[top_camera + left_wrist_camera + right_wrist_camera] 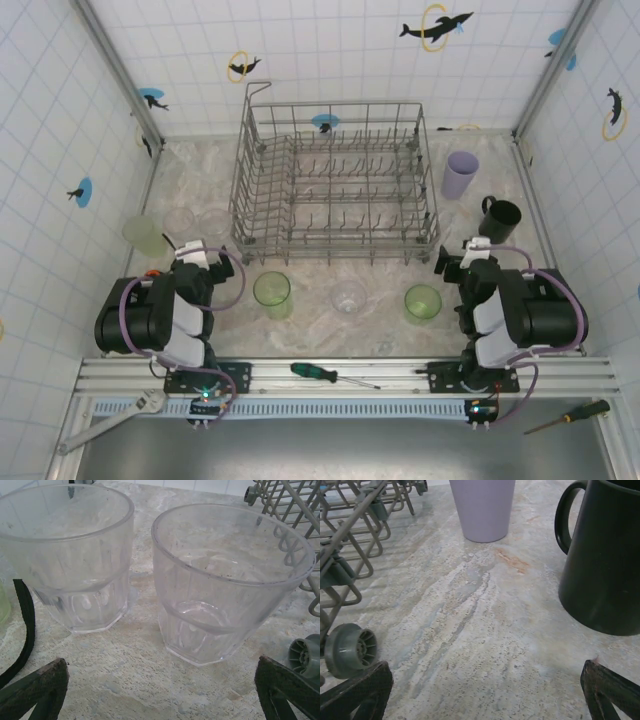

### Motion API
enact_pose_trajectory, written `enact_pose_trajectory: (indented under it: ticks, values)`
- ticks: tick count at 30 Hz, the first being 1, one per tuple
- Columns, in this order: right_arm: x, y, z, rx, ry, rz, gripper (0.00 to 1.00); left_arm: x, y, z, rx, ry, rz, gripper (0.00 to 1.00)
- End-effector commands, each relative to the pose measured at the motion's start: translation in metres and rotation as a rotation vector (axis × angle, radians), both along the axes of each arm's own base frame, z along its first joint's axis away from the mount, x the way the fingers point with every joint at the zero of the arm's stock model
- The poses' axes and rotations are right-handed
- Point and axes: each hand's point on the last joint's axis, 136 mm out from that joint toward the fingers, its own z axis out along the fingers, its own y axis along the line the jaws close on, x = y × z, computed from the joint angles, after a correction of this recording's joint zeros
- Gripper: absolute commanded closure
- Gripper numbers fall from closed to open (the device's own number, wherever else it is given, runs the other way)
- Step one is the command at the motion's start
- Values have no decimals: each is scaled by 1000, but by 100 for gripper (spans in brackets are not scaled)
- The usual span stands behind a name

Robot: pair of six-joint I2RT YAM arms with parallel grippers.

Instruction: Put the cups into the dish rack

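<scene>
Dark, worn fingers [37,690] of the left end effector [160,680] stand spread wide, nothing between them, low over the marbled counter [125,680]. Just ahead stand two upright glasses side by side with a narrow gap: the left clear tumbler [70,555] toward the left finger and the right clear tumbler [225,590] nearer the middle. Beyond the right one, the dish rack [295,515] shows a wire corner and a grey wheel [305,655]. In the top view, a pale green cup [143,235] stands just left of that pair.

The right end effector [485,690] is likewise spread wide and empty above the counter. Ahead on its right stands the black mug [605,560], upright, its handle turned left. Farther off, apart from the mug, stands the lilac cup [482,510]. The rack's wire side runs along the left of this view.

From above, the dish rack sits mid-counter toward the far wall, and all the cups stand on the counter outside it. In front of its near side, between the two arms, three stand in a row, well apart: a green tumbler [272,292], a third clear tumbler [349,296] and a second green tumbler [422,303].
</scene>
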Motion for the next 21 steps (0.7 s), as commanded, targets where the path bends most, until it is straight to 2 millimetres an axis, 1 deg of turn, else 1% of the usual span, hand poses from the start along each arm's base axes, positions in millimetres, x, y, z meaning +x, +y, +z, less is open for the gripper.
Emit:
enact_pose_trajectory:
  ticks: [1, 21]
  values:
    - [0, 3, 6, -5, -27, 20, 0, 2, -2, 6, 3, -27, -18, 2]
    - [0, 2, 5, 2, -21, 16, 0, 2, -2, 6, 2, -25, -19, 2]
